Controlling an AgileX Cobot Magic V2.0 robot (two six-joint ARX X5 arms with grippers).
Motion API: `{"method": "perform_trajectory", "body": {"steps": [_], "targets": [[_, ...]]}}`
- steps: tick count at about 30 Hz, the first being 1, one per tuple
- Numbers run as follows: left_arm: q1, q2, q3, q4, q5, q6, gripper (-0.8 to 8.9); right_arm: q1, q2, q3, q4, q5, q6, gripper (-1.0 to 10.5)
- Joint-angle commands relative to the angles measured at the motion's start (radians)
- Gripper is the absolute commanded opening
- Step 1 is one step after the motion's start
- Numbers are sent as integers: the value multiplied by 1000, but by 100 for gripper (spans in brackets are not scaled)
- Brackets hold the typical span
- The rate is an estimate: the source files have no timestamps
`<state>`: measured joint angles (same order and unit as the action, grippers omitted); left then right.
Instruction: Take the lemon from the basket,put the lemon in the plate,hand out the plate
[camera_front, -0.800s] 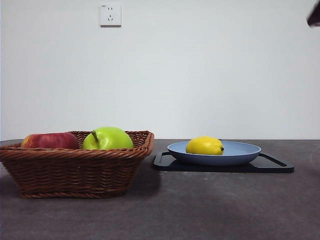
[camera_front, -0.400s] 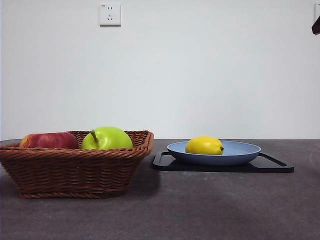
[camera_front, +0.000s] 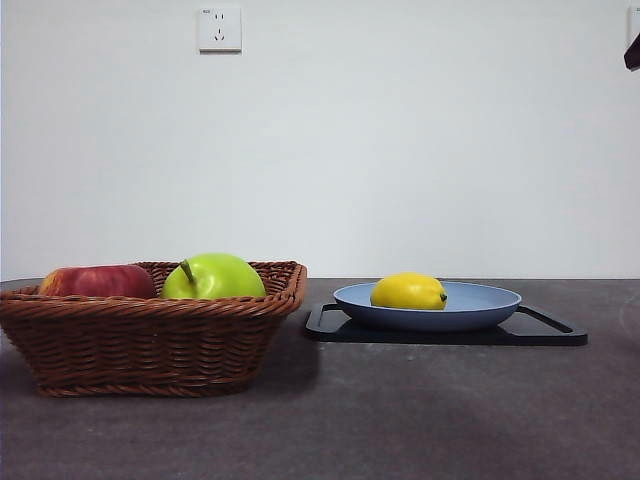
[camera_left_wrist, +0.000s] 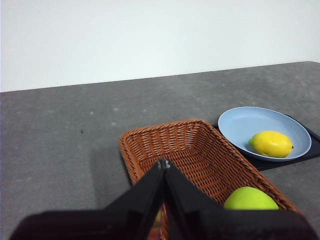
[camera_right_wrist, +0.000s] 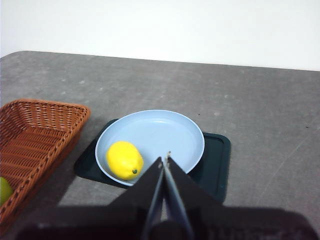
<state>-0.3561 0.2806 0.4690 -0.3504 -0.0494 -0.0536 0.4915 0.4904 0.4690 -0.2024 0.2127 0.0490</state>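
The yellow lemon (camera_front: 409, 291) lies in the light-blue plate (camera_front: 480, 305), toward its basket side; both wrist views show it too, lemon (camera_right_wrist: 125, 159) in plate (camera_right_wrist: 165, 132) and lemon (camera_left_wrist: 270, 143) in plate (camera_left_wrist: 240, 122). The brown wicker basket (camera_front: 150, 345) stands beside the plate. My left gripper (camera_left_wrist: 163, 163) is shut and empty, raised short of the basket (camera_left_wrist: 165, 142). My right gripper (camera_right_wrist: 165, 157) is shut and empty, raised short of the plate; only a dark tip (camera_front: 632, 52) shows at the front view's top right corner.
A flat black tray (camera_front: 545, 332) lies under the plate. A green apple (camera_front: 214, 276) and a red apple (camera_front: 98, 281) sit in the basket. A wall socket (camera_front: 220, 29) is on the white wall behind the grey table (camera_front: 420, 420).
The dark arm tip at the top right corner has drawn slightly further out of the front view. The lemon, plate and basket have not moved.
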Motion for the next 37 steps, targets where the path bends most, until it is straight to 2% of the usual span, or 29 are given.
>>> {"method": "perform_trajectory", "body": {"steps": [1,3,7,11,15,23,37], "targets": [[20,-59,1,2,-1,34,8,7,2,8,8,3,13,3],[61,-119,-1,-32,11,87,8,7,2,8,7,4,13,3],[189,-234,-51,-64,-25,83,8,7,2,8,8,4,13,3],[313,-279,-165,34,-37,84,8,7,2,8,8,4,13,3],[392,-279,-302,158,30,83,8,7,2,8,10,4,13,3],[417,-279,-455,199,29,80,8,7,2,8,9,3,13,3],[417,-278,-462,179,26,81,8,7,2,8,9,3,13,3]]}}
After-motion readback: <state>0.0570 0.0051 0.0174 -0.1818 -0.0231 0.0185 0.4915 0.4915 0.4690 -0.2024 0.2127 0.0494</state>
